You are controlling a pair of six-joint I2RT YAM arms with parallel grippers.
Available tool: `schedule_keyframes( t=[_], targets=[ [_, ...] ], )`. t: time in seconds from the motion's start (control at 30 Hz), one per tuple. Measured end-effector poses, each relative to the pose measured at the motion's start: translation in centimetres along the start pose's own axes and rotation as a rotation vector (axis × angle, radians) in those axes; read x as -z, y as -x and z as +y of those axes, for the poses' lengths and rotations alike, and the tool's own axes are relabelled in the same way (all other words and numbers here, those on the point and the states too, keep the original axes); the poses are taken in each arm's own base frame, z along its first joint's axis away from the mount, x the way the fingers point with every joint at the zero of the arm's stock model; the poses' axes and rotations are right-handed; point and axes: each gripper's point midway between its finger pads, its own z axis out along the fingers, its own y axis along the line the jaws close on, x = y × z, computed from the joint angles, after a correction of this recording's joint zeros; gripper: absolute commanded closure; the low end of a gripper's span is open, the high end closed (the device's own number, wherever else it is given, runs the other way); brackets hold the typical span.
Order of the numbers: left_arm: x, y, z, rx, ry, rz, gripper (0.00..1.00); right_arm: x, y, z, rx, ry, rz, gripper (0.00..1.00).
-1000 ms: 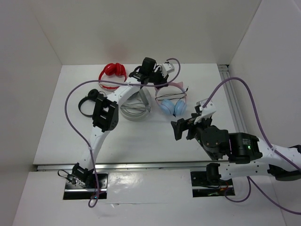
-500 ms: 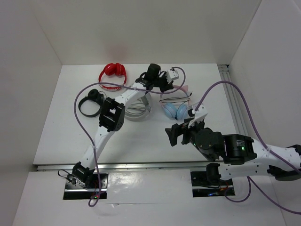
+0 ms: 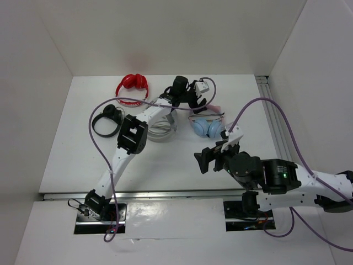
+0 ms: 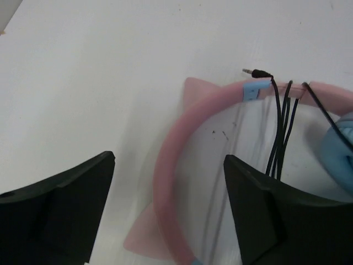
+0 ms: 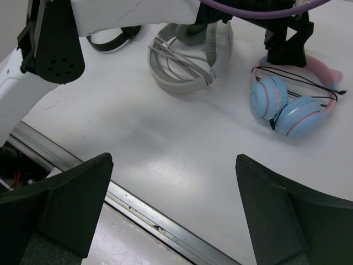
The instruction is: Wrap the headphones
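The headphones lie flat on the table at back centre-right, with a pink cat-ear headband and light blue earcups. The thin black cable runs in several strands across the headband, and its plug sticks out at the band. My left gripper hangs just above the headband, open, its jaws either side of the band and holding nothing. My right gripper is open and empty over bare table near the front, well short of the headphones.
Red headphones lie at the back left, a black pair sits left of them, and a grey pair with a coiled cable lies next to the pink pair. A metal rail runs along the right side and another along the front edge.
My left gripper has opened and let go of the headband after shifting right. The headphones now rest on the table. The right arm drifted slightly left and toward the front.
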Motion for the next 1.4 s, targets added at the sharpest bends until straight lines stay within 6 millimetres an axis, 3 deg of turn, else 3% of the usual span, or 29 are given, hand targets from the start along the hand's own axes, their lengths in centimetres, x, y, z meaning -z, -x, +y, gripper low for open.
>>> schedule_keyframes(
  t=[0.2,0.33,0.43,0.5,0.6,0.67,0.73,0.83,0.9,1.07,1.1,1.17,1.3,1.4],
  targets=[
    [0.7,2.5,0.7,0.069,0.053,-0.039,0.00,0.1,-0.1,-0.2,-0.006,0.008,-0.008,0.00],
    [5.0,7.5,1.4,0.143,0.196,-0.053,0.00,0.4,0.7,-0.3,-0.025,0.015,-0.035,0.00],
    [12.3,14.4,2.6,0.178,0.436,-0.083,0.00,0.5,1.0,-0.9,-0.037,-0.011,-0.052,0.00],
    [19.2,20.6,2.8,0.211,0.616,-0.153,0.00,0.7,1.4,-1.5,-0.059,-0.040,-0.062,0.00],
    [31.6,28.5,0.0,0.287,0.786,-0.307,0.00,1.0,2.3,-2.1,-0.086,-0.082,-0.073,0.00],
    [40.0,30.0,-3.4,0.356,0.851,-0.393,0.00,1.3,2.9,-2.6,-0.104,-0.099,-0.084,0.00],
    [46.2,28.9,-7.1,0.411,0.899,-0.450,0.00,1.7,3.3,-3.0,-0.118,-0.099,-0.098,0.00],
    [49.7,24.1,-13.0,0.486,0.857,-0.470,0.00,2.6,3.6,-4.0,-0.139,-0.082,-0.123,0.00],
    [48.9,18.6,-15.8,0.553,0.819,-0.381,0.00,3.3,3.6,-4.9,-0.163,-0.069,-0.145,0.00],
    [45.4,2.8,-20.3,0.695,0.795,0.003,0.00,4.8,4.6,-6.5,-0.227,-0.049,-0.203,0.00],
    [45.5,1.2,-21.0,0.708,0.796,0.051,0.00,4.7,4.5,-6.5,-0.225,-0.054,-0.201,0.00],
    [46.5,0.2,-22.0,0.722,0.803,0.049,0.00,4.2,4.2,-6.3,-0.206,-0.069,-0.188,0.00],
    [49.0,2.8,-22.4,0.706,0.813,-0.141,0.00,3.2,3.4,-5.6,-0.161,-0.106,-0.158,0.00],
    [50.0,3.3,-21.9,0.717,0.854,-0.193,0.00,2.8,3.0,-5.6,-0.148,-0.122,-0.147,0.00]
  ],
)
